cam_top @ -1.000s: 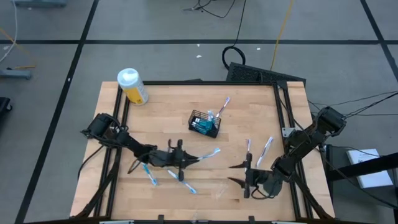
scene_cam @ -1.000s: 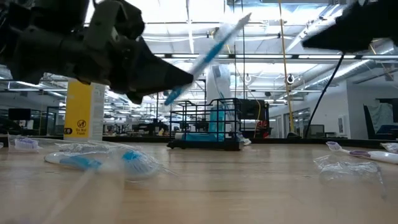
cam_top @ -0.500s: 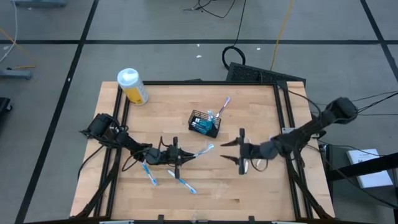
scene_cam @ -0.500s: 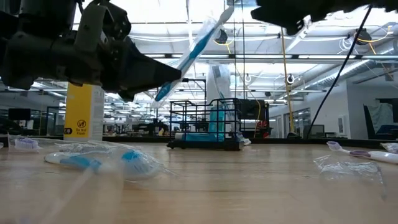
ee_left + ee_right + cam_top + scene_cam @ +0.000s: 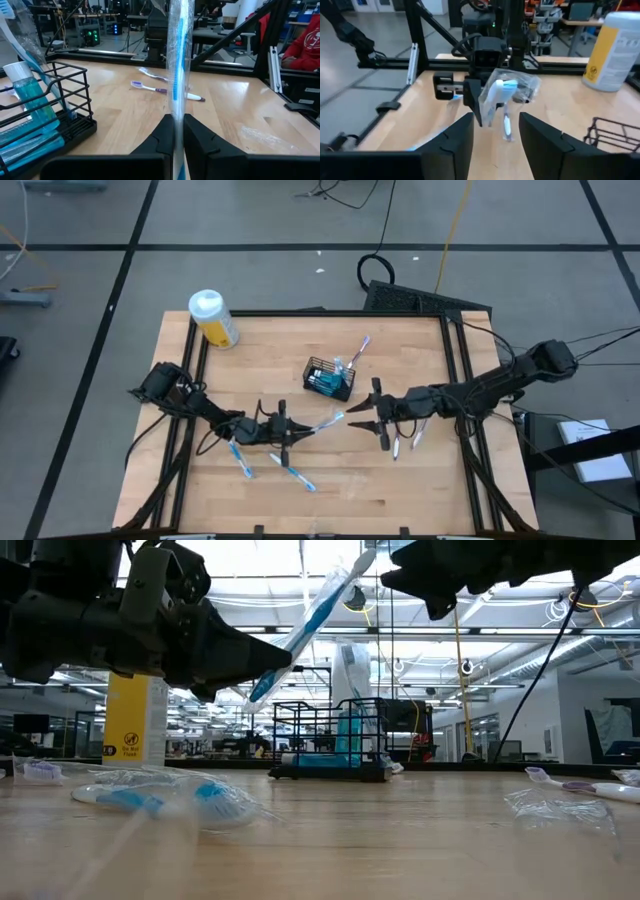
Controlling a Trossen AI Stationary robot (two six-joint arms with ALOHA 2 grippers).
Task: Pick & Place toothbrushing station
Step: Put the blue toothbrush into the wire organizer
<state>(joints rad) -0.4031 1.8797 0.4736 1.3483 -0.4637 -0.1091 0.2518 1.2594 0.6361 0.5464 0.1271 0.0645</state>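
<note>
Two arms now converge: your right gripper (image 5: 362,418), fingers apart and empty, has swung toward eleven o'clock to meet the wrapped toothbrush (image 5: 328,420) pinched in your left gripper (image 5: 298,433), suggesting a handover before the basket (image 5: 328,379).

Bright overhead light, blurred foreground.

Table (image 5: 300,350) is pale wood planks, smooth with a soft sheen. Basket (image 5: 328,378) on it is thin black wire, looks like coated metal. Brush (image 5: 178,60) is white and blue plastic sealed in crinkly clear film. Bottle (image 5: 213,319) is matt yellow plastic, white cap. Frame rails (image 5: 190,370) are black metal.
</note>
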